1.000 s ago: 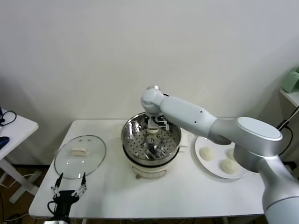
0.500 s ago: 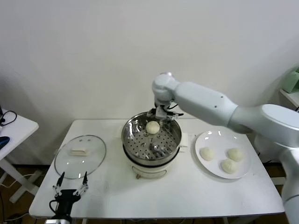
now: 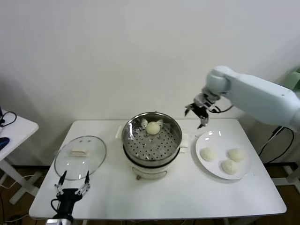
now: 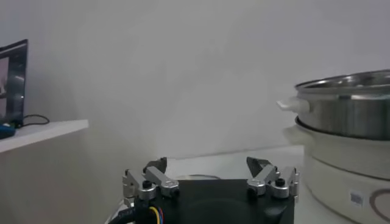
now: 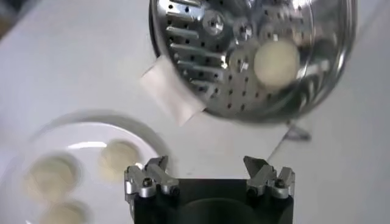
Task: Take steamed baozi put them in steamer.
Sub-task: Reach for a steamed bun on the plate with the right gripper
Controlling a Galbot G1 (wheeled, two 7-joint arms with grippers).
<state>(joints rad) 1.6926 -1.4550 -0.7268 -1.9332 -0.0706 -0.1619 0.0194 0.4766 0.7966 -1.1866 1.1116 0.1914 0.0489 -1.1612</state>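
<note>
The steamer [image 3: 152, 143] stands mid-table, a shiny steel pot on a white base. One baozi [image 3: 153, 127] lies on its perforated tray at the back; it also shows in the right wrist view [image 5: 276, 61]. Three more baozi [image 3: 207, 154] [image 3: 236, 155] [image 3: 229, 166] lie on the white plate [image 3: 215, 138] to the right. My right gripper [image 3: 198, 114] is open and empty, held in the air between steamer and plate, above the table's back edge. My left gripper [image 3: 71, 185] is open and empty, parked low at the table's front left.
A glass lid [image 3: 80, 156] with a pale knob [image 3: 79, 152] lies flat on the table left of the steamer. A small white side table [image 3: 11, 133] stands at far left. A shelf with a green thing [image 3: 294, 82] is at far right.
My right gripper let go of a baozi in the steamer, lifted out and swung right toward the plate, open and empty. The left arm has not moved.
</note>
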